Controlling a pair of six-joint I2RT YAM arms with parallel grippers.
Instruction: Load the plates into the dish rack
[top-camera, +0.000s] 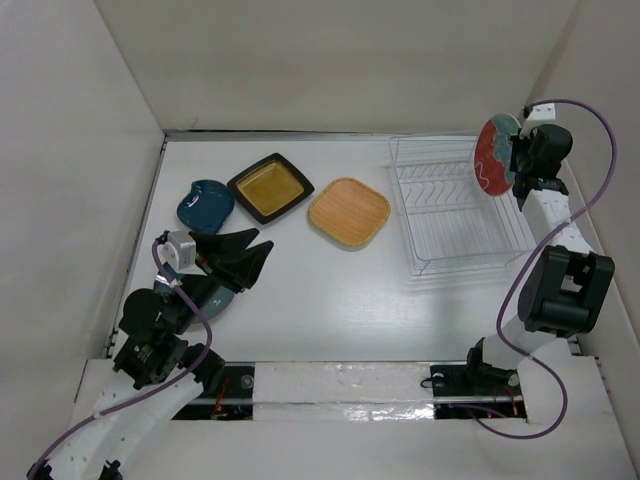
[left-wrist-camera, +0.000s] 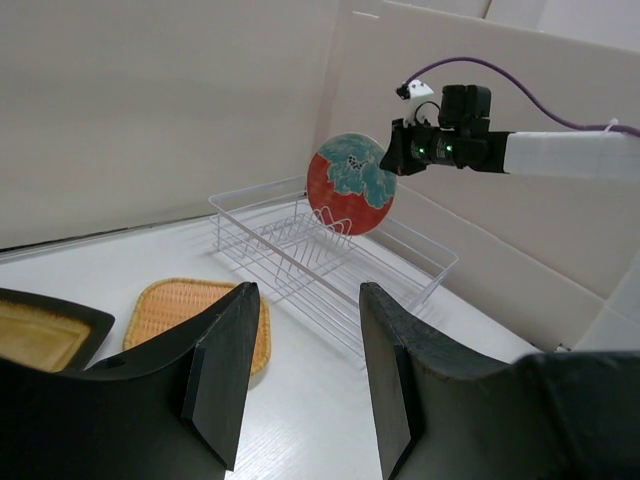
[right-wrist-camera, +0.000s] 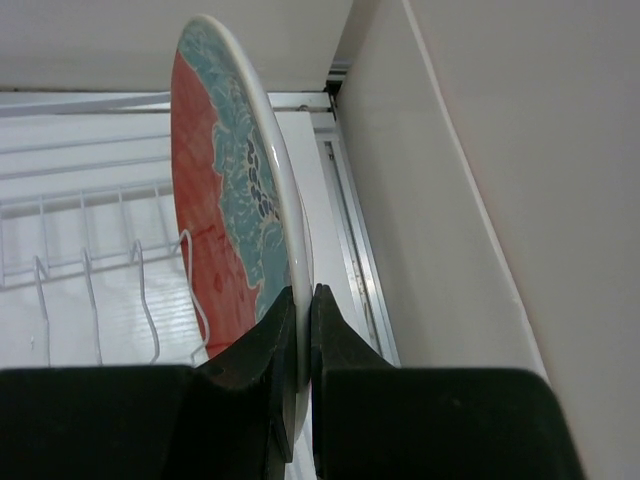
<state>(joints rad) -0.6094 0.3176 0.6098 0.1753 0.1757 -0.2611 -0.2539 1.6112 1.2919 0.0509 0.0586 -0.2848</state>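
Four are lying on the bench (top-camera: 330, 290), top view: blue plate (top-camera: 205, 203), black-rimmed plate (top-camera: 270, 188), tan plate (top-camera: 348, 212), teal plate. Left wrist: I am holding the left fingers (left-wrist-camera: 220, 370) apart, empty. Right wrist: right fingers (right-wrist-camera: 260, 360) are clamping the red plate (right-wrist-camera: 225, 220) upright above the dish rack (right-wrist-camera: 90, 260), likely for slotting between prongs. No writing is showing.

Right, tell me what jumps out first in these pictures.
The red-and-teal plate, held on edge by the right gripper at the dish rack's far right corner. Then the tan wooden plate lying flat left of the rack, and the left gripper, open and empty, at the near left.
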